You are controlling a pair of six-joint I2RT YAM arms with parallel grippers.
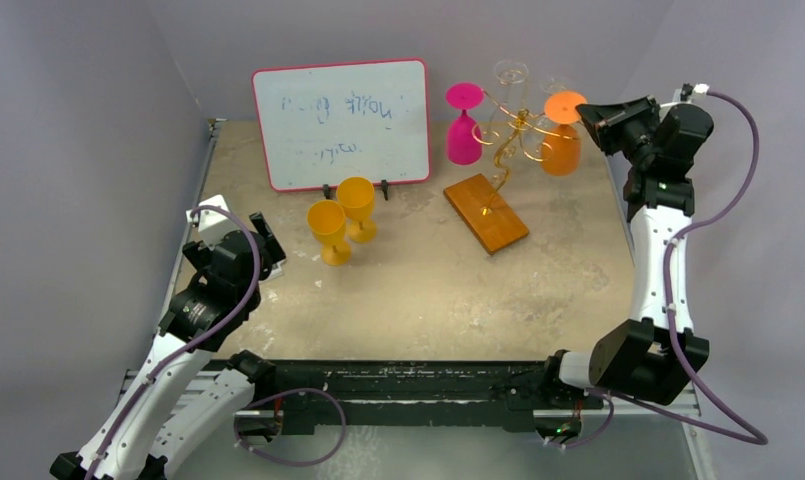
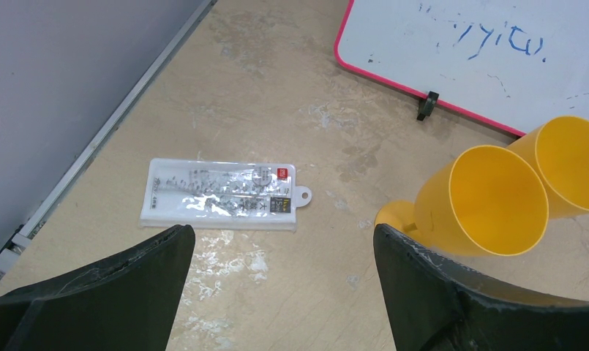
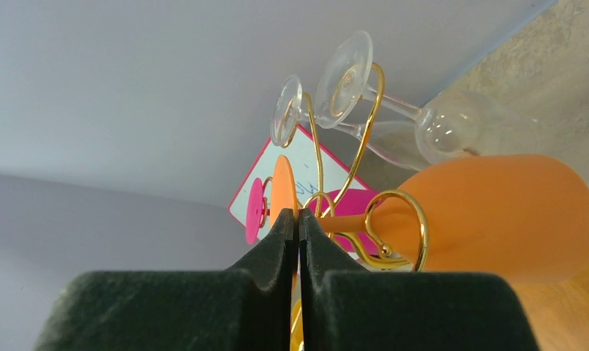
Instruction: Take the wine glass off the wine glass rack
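**Grey-walled booth, right hand at the orange glass's foot**

Grey walls close in a mottled beige table [image 1: 428,290]. At its far side stands the gold wire wine glass rack [image 1: 505,150], curled arms on a thin stem above an orange-brown wooden base [image 1: 486,212]. An opaque orange plastic wine glass [image 1: 561,150] hangs upside down from the rack's right-hand scroll. A pink glass [image 1: 464,125] and two clear glasses [image 1: 510,75] hang from other arms.

The right hand [image 3: 298,216] is clenched, pads pressed flat together. Its tips sit right at the rim of the orange glass's round foot [image 3: 282,183]. The bowl hangs off to one side, beyond the gold loop around the stem. Whether the pads pinch the foot's edge cannot be told.

To do this step well, the stem probably has to slide out along the scroll's open end. Lifting straight up could drag the light rack over.

The left hand [image 2: 282,234] is released and wide. It hovers over a clear plastic packet [image 2: 222,196] beside two yellow goblets [image 1: 343,220], well away from the rack.
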